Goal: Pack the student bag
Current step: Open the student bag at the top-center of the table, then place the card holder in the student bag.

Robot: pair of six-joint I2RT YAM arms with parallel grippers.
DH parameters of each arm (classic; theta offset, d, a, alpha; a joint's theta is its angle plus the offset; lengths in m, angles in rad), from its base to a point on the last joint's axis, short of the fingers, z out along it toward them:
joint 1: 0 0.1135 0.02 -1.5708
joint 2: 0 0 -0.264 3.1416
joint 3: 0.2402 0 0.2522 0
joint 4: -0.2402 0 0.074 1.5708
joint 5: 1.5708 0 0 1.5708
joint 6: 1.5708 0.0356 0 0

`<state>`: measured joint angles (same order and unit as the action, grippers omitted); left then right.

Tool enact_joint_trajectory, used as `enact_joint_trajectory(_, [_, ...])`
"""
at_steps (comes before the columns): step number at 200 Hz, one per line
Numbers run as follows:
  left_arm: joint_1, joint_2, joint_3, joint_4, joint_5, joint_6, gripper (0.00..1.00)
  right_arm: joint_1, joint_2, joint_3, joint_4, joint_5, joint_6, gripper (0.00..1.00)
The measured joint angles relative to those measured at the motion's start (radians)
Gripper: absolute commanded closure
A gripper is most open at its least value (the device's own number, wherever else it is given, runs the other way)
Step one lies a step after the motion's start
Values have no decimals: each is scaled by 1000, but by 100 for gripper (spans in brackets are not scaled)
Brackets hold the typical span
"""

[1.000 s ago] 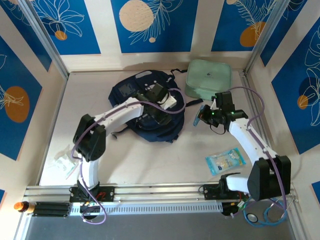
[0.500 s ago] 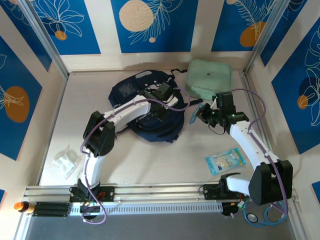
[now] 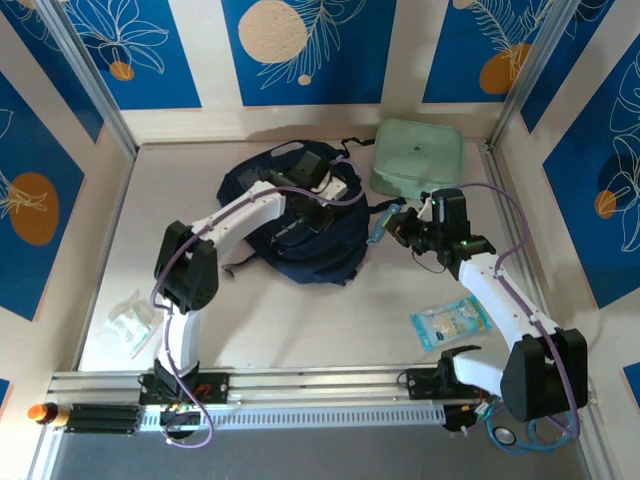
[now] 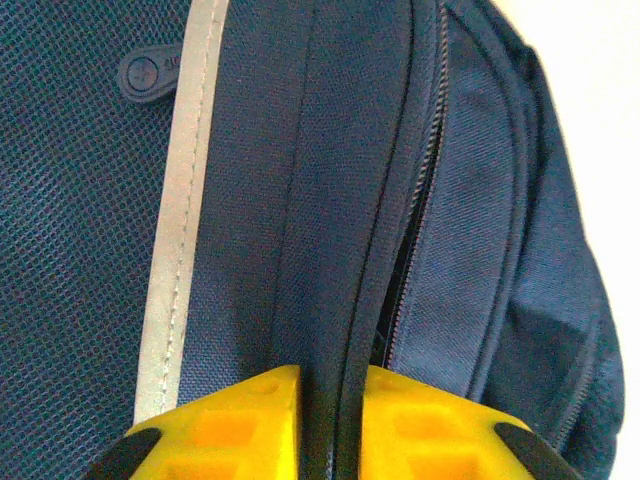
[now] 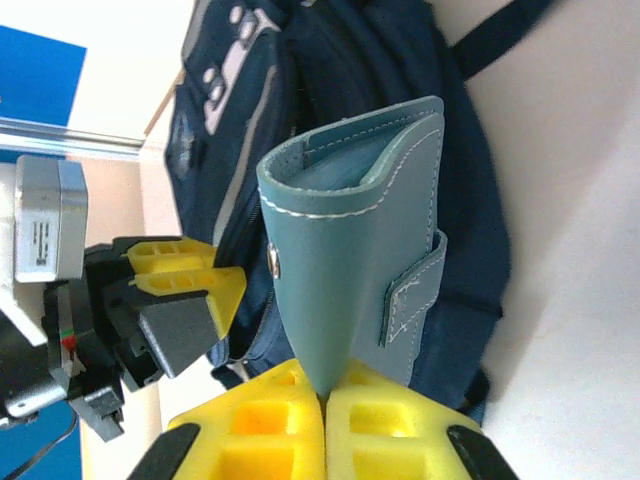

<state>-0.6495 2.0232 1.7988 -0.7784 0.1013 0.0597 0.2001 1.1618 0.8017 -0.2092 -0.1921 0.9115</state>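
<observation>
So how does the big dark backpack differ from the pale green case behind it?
The student bag is dark navy, the case mint green. The bag is far bigger and slumped in folds; the case lies flat, a neat rounded square. The bag's zip gapes and the left pincer pinches its edge; the case looks shut, and no pincer touches it. Both lie on the table.

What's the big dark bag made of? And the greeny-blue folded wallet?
The student bag looks like woven navy cloth, maybe nylon: tiny weave, a mesh panel and a zip show. Its pale stripe looks like stitched tape. The wallet looks like smooth matte leather or fake leather, with white stitching along its edges.
</observation>
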Motion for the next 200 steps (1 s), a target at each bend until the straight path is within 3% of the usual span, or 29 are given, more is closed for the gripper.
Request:
enact_joint_trajectory(50, [48,-5,1,0,109,-19,96,61,45,0,106,-29,38,94])
enact_joint_trajectory(118, [89,-114,-15,76,132,-80,98,135,154,-4,410,-56,164,94])
enact_joint_trajectory(200, [142,-172,-91,223,208,-255,99,231,432,75,643,3,305,93])
